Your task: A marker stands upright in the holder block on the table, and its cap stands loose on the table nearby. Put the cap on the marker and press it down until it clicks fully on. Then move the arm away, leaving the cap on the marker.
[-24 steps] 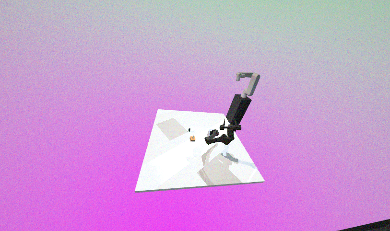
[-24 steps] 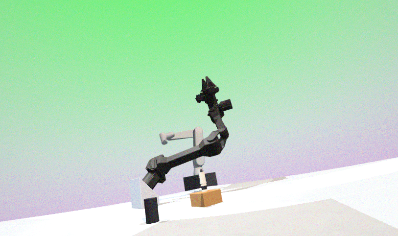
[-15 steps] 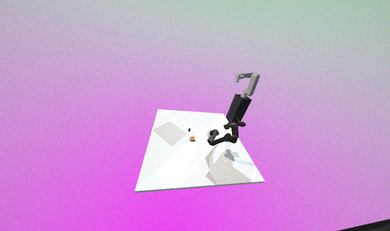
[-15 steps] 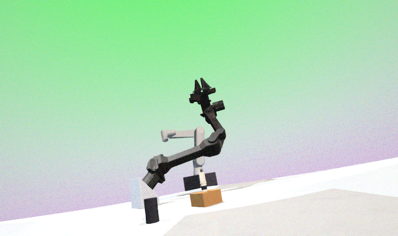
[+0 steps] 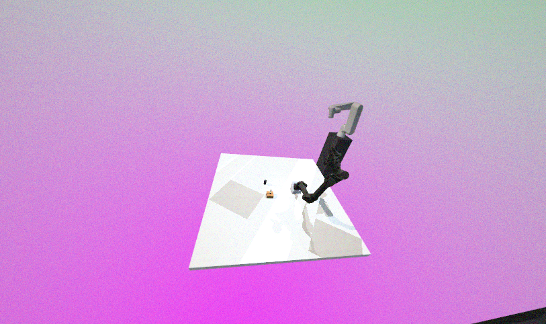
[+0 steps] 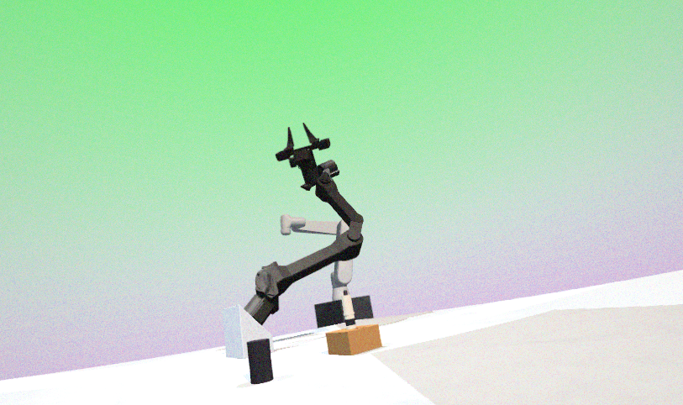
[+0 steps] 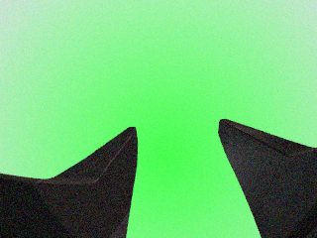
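The black cap [image 5: 264, 182] [image 6: 260, 360] stands on the table [image 5: 218, 245]. The orange holder block [image 5: 270, 195] [image 6: 366, 339] stands a short way from it. The marker [image 6: 348, 307] is upright in the block, with a pale body and a dark tip at the top; no cap is on it. My gripper [image 6: 296, 125] [image 7: 178, 130] is raised high above the table and points upward, far from cap and marker. Its fingers stand part-way apart with nothing between them. In the top view the gripper is hard to make out against the dark box.
My arm [image 5: 325, 190] [image 6: 313, 261] rises from a pale base block [image 6: 234, 333]. A grey arm [image 5: 352, 119] [image 6: 342, 271] stands on a black box [image 6: 328, 313] beyond the table's edge. A dark object [image 5: 536, 316] shows at the top view's lower right corner.
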Controlling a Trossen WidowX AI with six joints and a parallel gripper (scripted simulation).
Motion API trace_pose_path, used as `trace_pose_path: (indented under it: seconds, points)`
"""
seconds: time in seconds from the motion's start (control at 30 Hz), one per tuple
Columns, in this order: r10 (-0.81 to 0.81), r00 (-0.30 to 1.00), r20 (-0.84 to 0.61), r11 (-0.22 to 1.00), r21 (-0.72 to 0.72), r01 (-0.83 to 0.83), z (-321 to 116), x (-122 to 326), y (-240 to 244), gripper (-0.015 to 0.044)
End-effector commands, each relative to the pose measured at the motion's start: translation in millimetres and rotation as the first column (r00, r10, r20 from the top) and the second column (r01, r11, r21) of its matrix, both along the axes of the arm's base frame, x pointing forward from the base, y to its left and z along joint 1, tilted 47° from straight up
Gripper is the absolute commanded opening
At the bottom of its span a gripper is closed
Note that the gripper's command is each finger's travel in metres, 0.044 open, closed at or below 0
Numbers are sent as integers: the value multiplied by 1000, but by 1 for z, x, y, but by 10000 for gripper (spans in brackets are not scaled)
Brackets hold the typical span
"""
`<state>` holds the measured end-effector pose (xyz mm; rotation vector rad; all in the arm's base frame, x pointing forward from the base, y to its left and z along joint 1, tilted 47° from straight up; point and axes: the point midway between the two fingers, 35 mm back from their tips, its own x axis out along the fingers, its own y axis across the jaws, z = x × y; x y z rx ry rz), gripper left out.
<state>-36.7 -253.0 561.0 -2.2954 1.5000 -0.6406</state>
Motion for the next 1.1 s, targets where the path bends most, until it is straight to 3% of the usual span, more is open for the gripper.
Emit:
trace_pose_path:
  seconds: [0.0,0.2,0.43,0.6,0.83,1.07]
  points:
    - [52,981,184,989,130,-77,-23,-1,-32,241]
    - [86,888,452,885,374,-276,-84,20,-99,241]
    - [44,800,599,707,547,-448,-150,71,-147,241]
    - [-69,742,667,503,666,-551,-205,116,-166,241]
    - [-282,723,631,133,772,-622,-293,194,-165,241]
    - [-464,788,404,-241,799,-551,-394,265,-135,241]
